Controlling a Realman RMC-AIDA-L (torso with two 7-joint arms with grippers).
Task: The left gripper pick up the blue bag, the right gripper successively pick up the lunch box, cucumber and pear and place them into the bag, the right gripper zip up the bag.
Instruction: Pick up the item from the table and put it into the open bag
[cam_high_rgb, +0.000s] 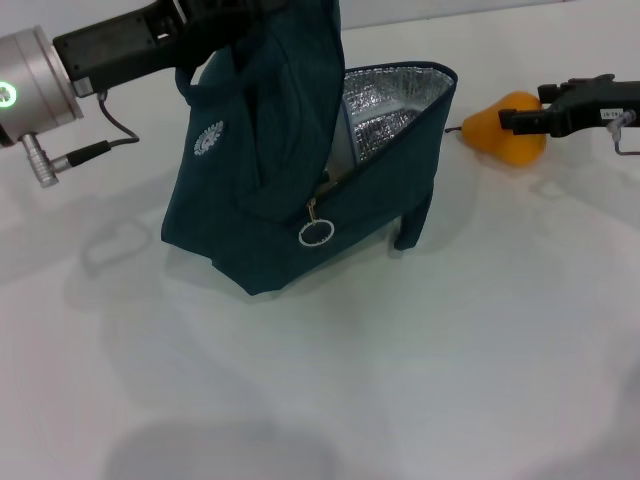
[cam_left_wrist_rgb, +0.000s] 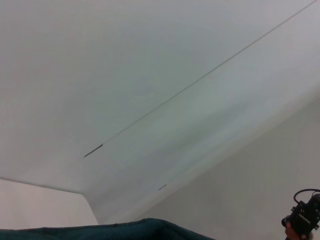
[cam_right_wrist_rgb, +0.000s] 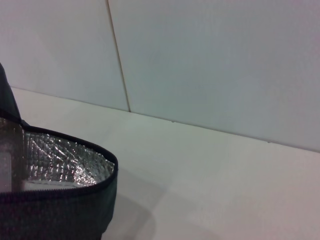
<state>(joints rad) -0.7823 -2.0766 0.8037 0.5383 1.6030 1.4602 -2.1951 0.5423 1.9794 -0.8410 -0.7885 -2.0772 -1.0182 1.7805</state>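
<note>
Your left gripper (cam_high_rgb: 200, 40) holds the dark teal fabric bag (cam_high_rgb: 290, 180) up by its top flap, mouth open. The right gripper (cam_high_rgb: 510, 121) is at the orange-yellow pear (cam_high_rgb: 505, 130); whether its jaws grip it I cannot tell. A loose grasp could roll the pear away, or it may hit the bag rim.

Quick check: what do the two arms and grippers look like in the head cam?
Left arm: silver cylindrical wrist link with a glowing green ring, metal plug and black cable looping below it, then a black boxy gripper body. Right gripper: black, angular, with a small white label and a thin wire loop near the wrist.
</note>
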